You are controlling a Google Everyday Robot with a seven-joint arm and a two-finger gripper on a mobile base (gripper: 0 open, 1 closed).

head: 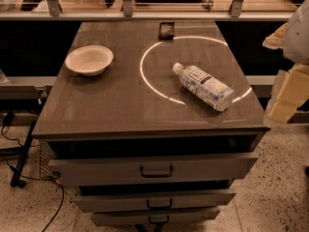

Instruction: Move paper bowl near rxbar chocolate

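Observation:
The paper bowl [89,60] is off-white and shallow. It stands upright on the back left of the dark cabinet top [116,108]. The rxbar chocolate [167,30] is a small dark flat bar lying at the back edge, right of centre. It is well apart from the bowl, to the bowl's right and a little further back. My gripper [287,93] shows as pale yellowish blocks under a white arm part at the right edge of the camera view. It is off the cabinet's right side, far from the bowl and holding nothing that I can see.
A clear plastic water bottle [203,86] with a white label lies on its side at the right of the top, inside a bright ring of reflected light. Three drawers [156,170] stand slightly open below. Cables [19,158] trail on the floor at left. A railing runs behind.

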